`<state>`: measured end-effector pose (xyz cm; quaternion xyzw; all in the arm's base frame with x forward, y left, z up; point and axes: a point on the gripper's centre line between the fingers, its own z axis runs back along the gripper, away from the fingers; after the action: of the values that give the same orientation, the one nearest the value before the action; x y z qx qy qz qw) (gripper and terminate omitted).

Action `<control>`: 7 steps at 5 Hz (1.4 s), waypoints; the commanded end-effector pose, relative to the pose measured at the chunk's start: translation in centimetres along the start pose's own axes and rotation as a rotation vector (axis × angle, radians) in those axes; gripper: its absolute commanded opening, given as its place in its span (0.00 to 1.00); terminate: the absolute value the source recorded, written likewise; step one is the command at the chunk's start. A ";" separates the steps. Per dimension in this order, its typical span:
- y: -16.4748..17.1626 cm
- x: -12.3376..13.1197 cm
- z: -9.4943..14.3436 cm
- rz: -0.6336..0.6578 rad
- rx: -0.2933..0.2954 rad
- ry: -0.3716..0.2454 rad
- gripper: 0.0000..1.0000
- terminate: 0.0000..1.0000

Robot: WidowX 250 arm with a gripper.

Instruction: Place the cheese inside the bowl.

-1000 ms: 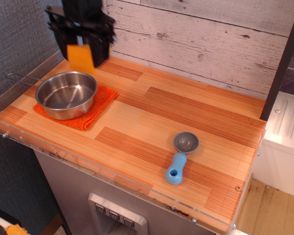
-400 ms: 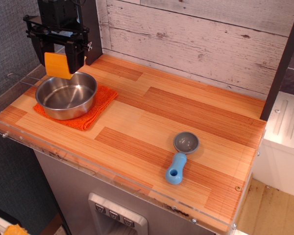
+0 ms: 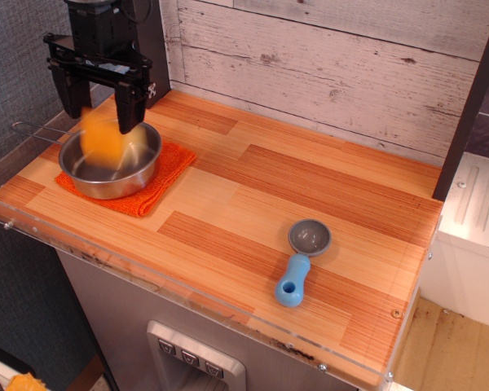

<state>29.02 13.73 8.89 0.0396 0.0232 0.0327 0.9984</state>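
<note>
wooden counter, orange cloth, grey scoop

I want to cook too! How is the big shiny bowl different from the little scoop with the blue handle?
The bowl is much wider than the scoop. The bowl is shiny steel with a thin wire handle; the scoop is dull grey with a chunky blue handle. The bowl sits on an orange cloth, while the scoop lies on the bare wooden counter. The blurred cheese is over the bowl; the scoop looks empty. Both are round.

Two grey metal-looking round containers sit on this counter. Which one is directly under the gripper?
The bowl, the wide shiny steel one on the orange cloth at the left. The open gripper hangs above it, blurred cheese dropping in. The blue-handled scoop lies far right.
</note>
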 end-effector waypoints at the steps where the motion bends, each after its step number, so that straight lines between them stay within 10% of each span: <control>1: -1.0 -0.1 1.2 -0.035 0.006 -0.027 1.00 0.00; 3: -5.0 -0.4 2.2 -0.122 -0.088 -0.083 1.00 0.00; 7: -6.2 -0.3 1.8 -0.084 -0.029 -0.083 1.00 0.00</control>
<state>29.23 7.34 8.23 0.0166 0.0140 -0.0086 0.9997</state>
